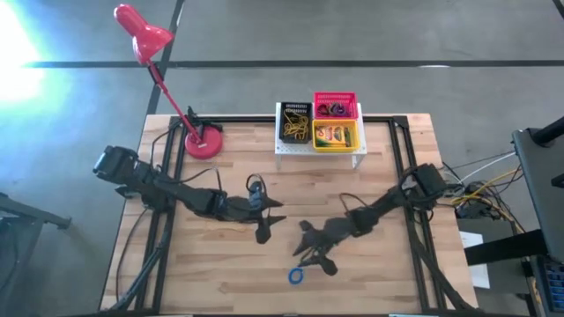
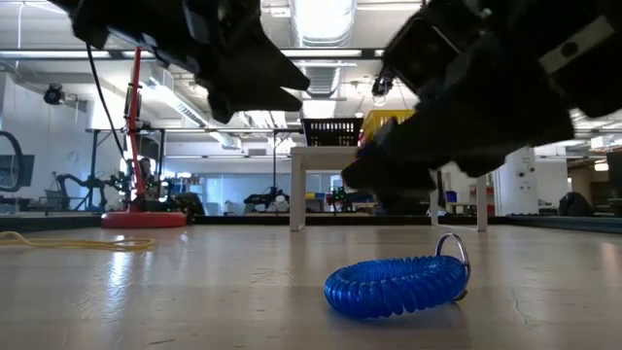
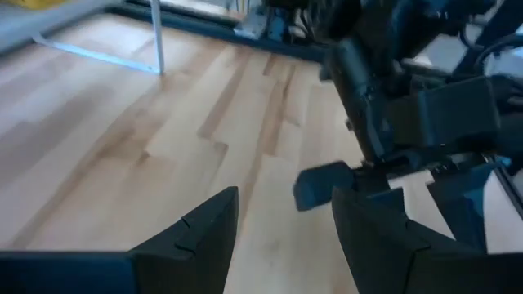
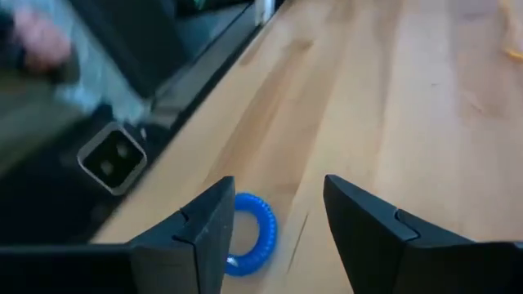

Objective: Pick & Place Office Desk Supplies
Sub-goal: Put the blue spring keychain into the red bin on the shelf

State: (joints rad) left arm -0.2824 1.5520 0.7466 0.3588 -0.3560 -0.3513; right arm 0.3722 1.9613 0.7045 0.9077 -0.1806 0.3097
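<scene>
Jaws of the right gripper (image 1: 310, 256) are hovering released above the blue coil ring (image 1: 295, 276), lying on the bench (image 1: 397, 264); left gripper (image 1: 267, 220) waits released. Bins (image 1: 335, 135) already hold supplies; this ring remains.

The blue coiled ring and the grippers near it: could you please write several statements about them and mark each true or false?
1. The blue coiled ring lies on the wooden table. True.
2. The right gripper is shut on the ring. False: its jaws stand open and the ring lies free on the wood.
3. The left gripper is open and holds nothing. True.
4. The yellow bin sits empty on the table's near edge. False: it holds a crayon box and stands on the white stand at the far edge.
5. The red lamp stands on the left arm's side. True.
</scene>
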